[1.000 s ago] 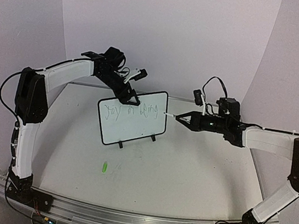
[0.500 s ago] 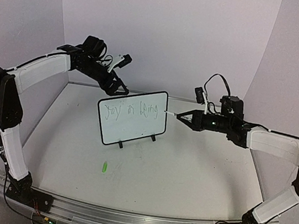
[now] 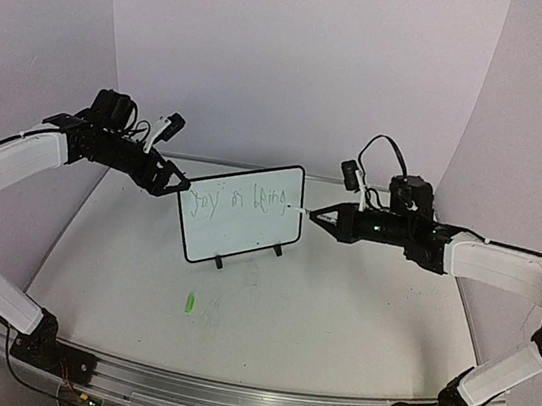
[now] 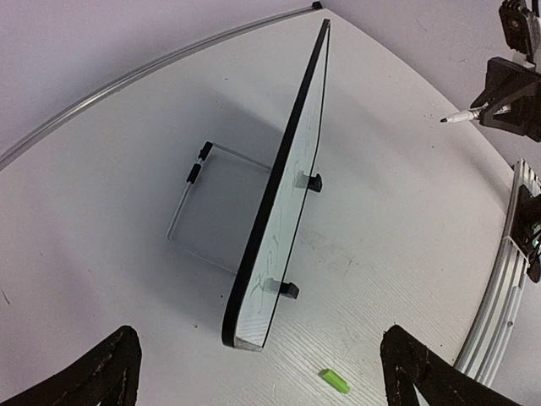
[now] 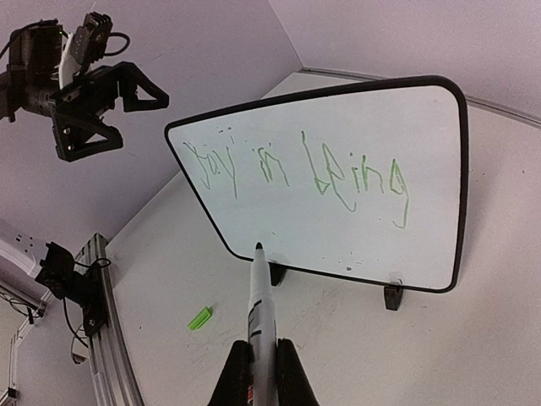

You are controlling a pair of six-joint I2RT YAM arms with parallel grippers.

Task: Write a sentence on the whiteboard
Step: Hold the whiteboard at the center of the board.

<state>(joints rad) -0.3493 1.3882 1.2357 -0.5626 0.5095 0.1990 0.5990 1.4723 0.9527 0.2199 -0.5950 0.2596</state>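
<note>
Top view looks down from behind the arms; both wrist views face the whiteboard (image 3: 240, 221) from opposite sides

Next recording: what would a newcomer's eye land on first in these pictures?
The whiteboard stands upright mid-table, a green sentence reading roughly "joy in being" scrawled across its face. From the right, the right end effector holds a marker aimed at the board, its tip apart from it. The left end effector hangs open off the board's left edge, touching nothing. A small green piece lies on the table in front.

Whiteboard (image 3: 239, 217) on table (image 3: 356, 316), between left pincer (image 3: 170, 185) and right pincer (image 3: 318, 213).
</note>
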